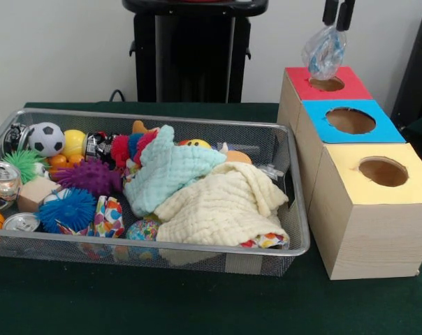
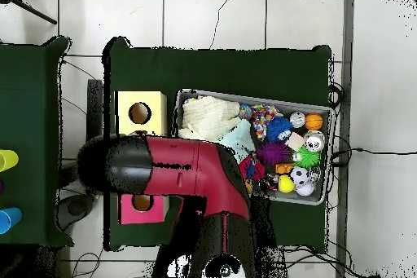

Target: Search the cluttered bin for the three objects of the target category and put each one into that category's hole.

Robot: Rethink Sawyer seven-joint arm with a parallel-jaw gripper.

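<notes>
My gripper (image 1: 338, 14) is clamped on a crumpled clear plastic bag (image 1: 324, 52) with bluish glints inside, limp and see-through. The bag hangs high above the boxes, not yet over the round hole of the red-topped box (image 1: 328, 84). That box stands in a row with the blue-topped box (image 1: 350, 121) and the yellow-topped box (image 1: 382, 172) beside the wire bin (image 1: 295, 188) on the desk (image 1: 197, 300).

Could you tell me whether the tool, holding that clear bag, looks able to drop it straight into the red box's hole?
Not yet: the tool holds the clear bag well above the boxes, not over the red box's hole.
</notes>
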